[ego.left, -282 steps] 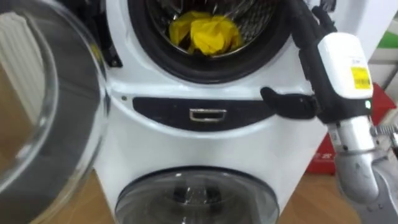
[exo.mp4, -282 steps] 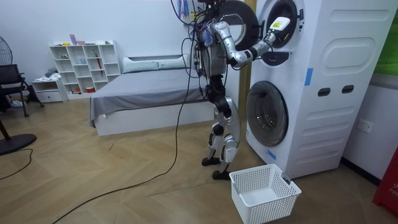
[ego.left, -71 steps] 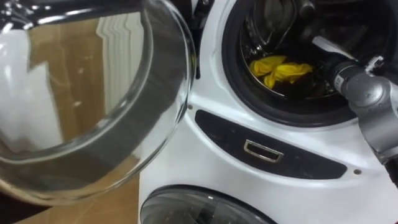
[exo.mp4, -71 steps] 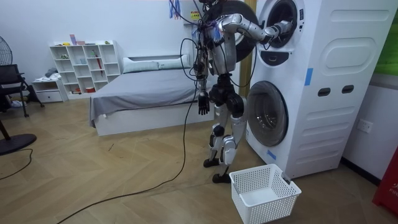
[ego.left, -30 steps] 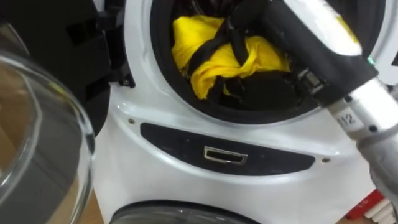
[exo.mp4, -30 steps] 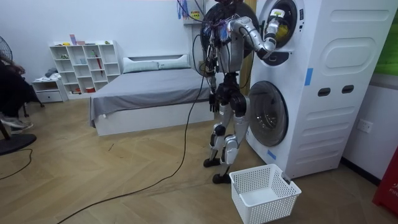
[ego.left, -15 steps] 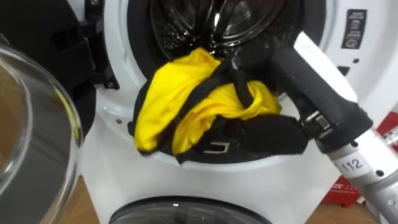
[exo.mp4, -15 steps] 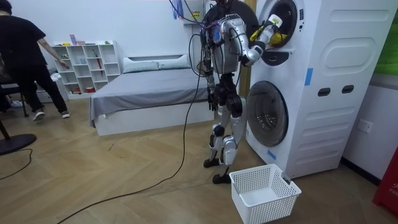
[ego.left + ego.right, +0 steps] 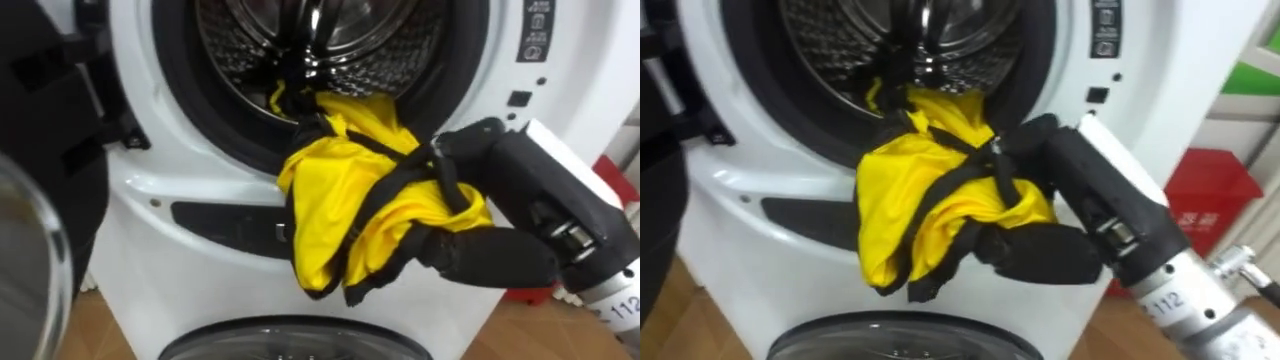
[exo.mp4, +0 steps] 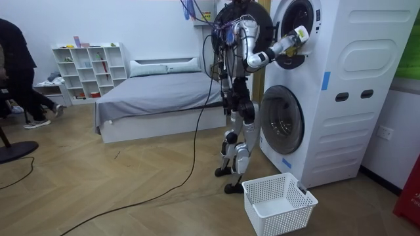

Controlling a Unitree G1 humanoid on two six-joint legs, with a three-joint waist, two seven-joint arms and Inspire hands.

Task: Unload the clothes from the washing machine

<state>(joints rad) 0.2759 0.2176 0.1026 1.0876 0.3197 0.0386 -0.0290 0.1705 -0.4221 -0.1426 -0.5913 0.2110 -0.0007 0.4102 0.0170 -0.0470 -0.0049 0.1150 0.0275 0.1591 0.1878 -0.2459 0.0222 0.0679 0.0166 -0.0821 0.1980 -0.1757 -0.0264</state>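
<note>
a bedroom with a wood floor: a grey bed stands against the far wall and a white shelf is in the corner. a person walks at the room view's left edge. at the room view's right stands a tall white washer with two round doors, one above the other. a white basket sits on the floor just before it. the robot stands upright between bed and washer, close to the machine and facing it, its right arm raised to the upper opening.

the glass door of the upper drum is swung open to the left. the right hand is clenched on a yellow cloth with black straps. most of the cloth is out of the drum, hanging over the rim and down across the dark panel below the opening. its top end trails back inside. the lower door is shut. a red box stands to the right of the washer.

the left hand hangs low by the hip, and i cannot tell its state.
</note>
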